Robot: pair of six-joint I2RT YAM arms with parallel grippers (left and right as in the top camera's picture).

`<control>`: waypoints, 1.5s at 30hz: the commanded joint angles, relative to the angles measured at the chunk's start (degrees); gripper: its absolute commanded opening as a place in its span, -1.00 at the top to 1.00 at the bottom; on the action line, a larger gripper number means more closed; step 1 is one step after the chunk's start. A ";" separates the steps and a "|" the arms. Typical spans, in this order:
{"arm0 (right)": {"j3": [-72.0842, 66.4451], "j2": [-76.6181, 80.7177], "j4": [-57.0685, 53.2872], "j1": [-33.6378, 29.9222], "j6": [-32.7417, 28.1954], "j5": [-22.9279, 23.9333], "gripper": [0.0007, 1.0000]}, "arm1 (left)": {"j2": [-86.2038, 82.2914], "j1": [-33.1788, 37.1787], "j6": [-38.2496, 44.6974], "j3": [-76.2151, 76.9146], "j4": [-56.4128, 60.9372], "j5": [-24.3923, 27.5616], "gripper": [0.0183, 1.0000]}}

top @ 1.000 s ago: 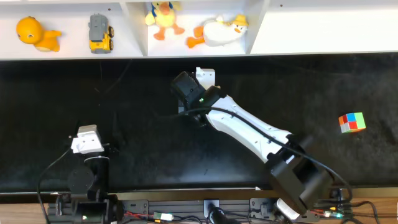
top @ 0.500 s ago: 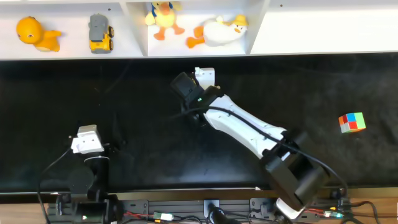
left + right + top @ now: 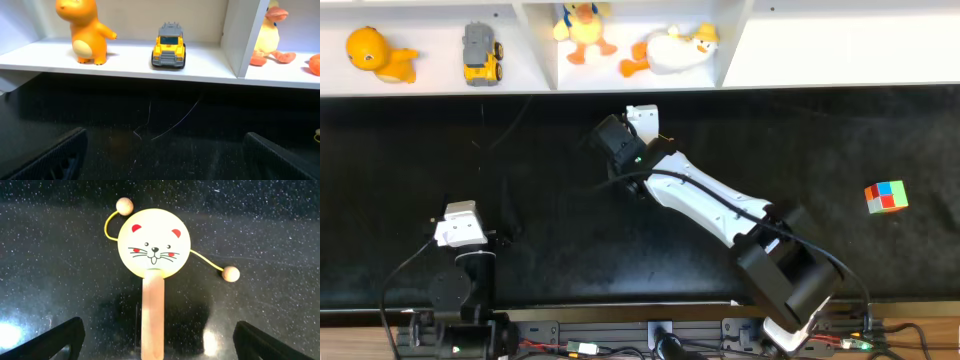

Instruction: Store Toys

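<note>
Right gripper (image 3: 157, 335) jaws wide apart, nothing held, above cat-face drum toy (image 3: 154, 242); toy flat on black table (image 3: 45, 255), near shelf (image 3: 820, 50); we descend straight, pinch wooden handle (image 3: 152, 315) across width; we avoid bead strings (image 3: 231, 273).

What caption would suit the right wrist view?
Open right gripper poised over a cat-faced rattle drum on the black table.

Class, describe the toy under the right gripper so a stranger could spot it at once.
On the black table, in front of the white shelf, the right gripper hangs open. Beneath it lies a wooden-handled toy; only it has a round cat face and two beads on strings.
</note>
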 commanded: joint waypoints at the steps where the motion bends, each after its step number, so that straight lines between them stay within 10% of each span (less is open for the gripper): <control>1: 1.66 2.43 0.52 -0.39 -0.66 -0.85 -0.93 | -0.61 -0.35 1.27 -0.04 -0.22 -0.04 -1.00; 13: 1.66 3.48 0.46 -0.28 -0.66 -1.73 -0.63 | -0.61 -0.35 1.25 -0.04 -0.20 -0.04 -1.00; 19: 1.66 3.48 0.46 -0.28 -0.66 -2.08 0.01 | -0.61 -0.35 1.25 -0.04 -0.22 -0.04 -1.00; 29: 1.66 3.45 0.48 -0.28 -0.61 -2.49 0.53 | -0.61 -0.35 1.25 -0.04 -0.22 -0.04 -1.00; 45: 1.66 0.35 -1.18 -0.28 -0.52 -3.32 0.77 | -0.61 -0.35 1.25 -0.04 -0.22 -0.04 -1.00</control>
